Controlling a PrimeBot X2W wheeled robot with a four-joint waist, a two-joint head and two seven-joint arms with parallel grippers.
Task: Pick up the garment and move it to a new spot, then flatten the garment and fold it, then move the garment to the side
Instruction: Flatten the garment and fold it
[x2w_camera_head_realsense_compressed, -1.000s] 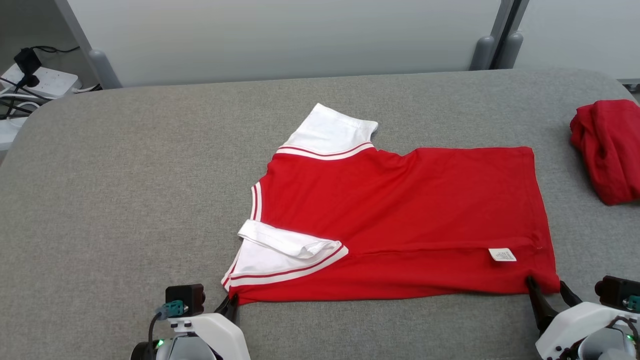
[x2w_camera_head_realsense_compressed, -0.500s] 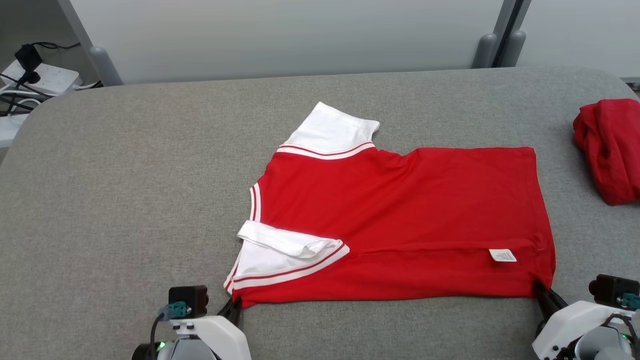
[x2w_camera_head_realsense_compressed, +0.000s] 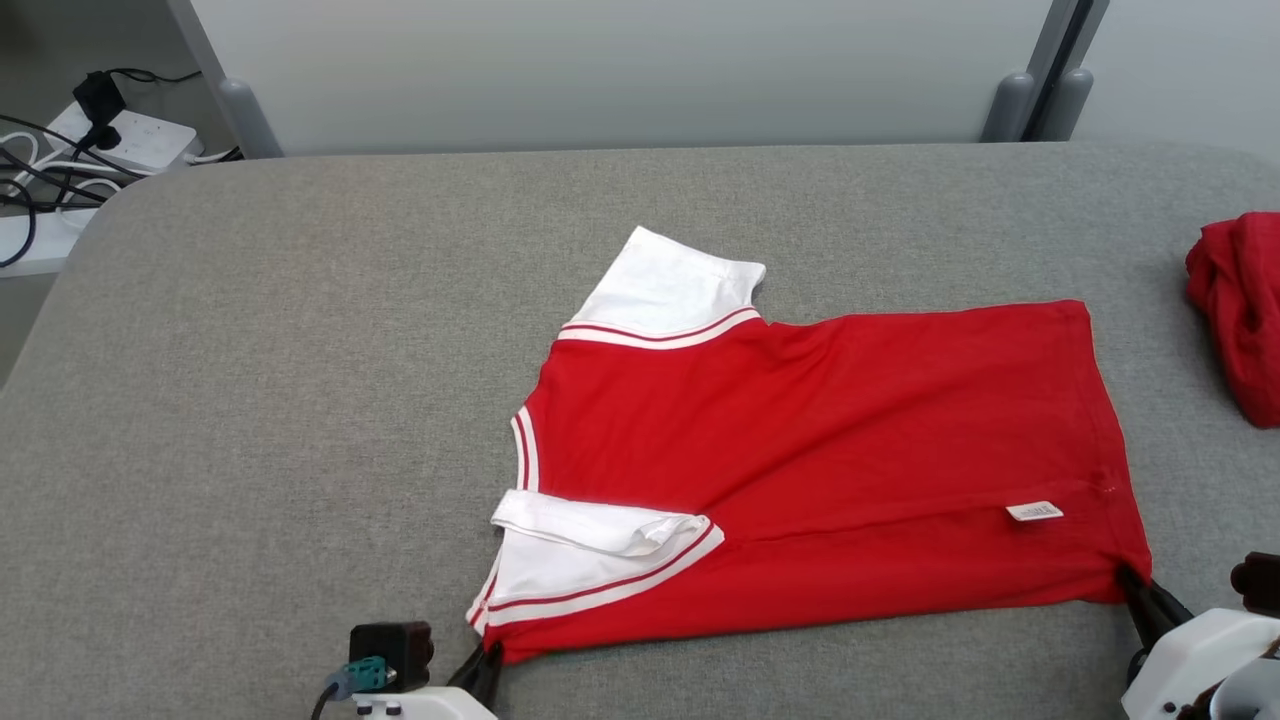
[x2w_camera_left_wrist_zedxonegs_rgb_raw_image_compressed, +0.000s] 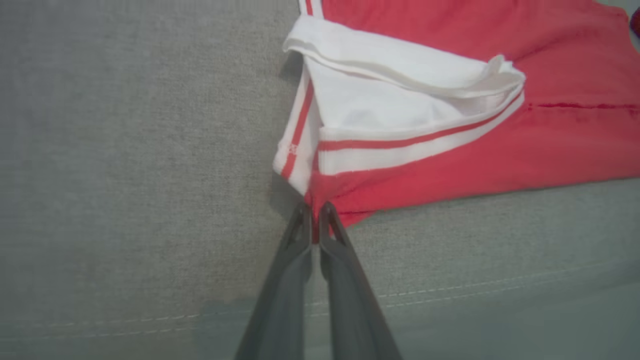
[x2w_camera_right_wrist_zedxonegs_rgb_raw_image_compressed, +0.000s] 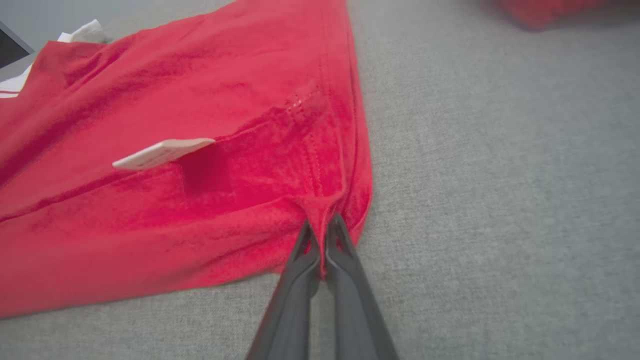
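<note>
Red shirt (x2w_camera_head_realsense_compressed: 830, 450) with white sleeves lies on the grey table (x2w_camera_head_realsense_compressed: 300, 400), centre-right, collar end to the left and hem to the right. Both tools are clamped on it. The left gripper (x2w_camera_left_wrist_zedxonegs_rgb_raw_image_compressed: 314, 220) pinches the near-left corner, on the red fabric just below the striped sleeve trim, fingers tight together with cloth between them. The right gripper (x2w_camera_right_wrist_zedxonegs_rgb_raw_image_compressed: 322, 235) pinches the near-right hem corner, and the fabric puckers into its tips. The rest of the shirt sits flat on the table. A strip along the near edge looks folded over, its seam line running left to right. The near sleeve (x2w_camera_head_realsense_compressed: 600, 550) is folded onto the body with its cuff doubled back. The far sleeve (x2w_camera_head_realsense_compressed: 675, 285) sticks out flat at the far edge. A white label (x2w_camera_head_realsense_compressed: 1034, 512) sits on the red near the hem, one end standing up in the right wrist view. A second red cloth (x2w_camera_head_realsense_compressed: 1240, 310) is bunched at the table's right edge, well apart from the shirt. A power strip (x2w_camera_head_realsense_compressed: 130, 130) with cables sits beyond the far-left corner of the table.
</note>
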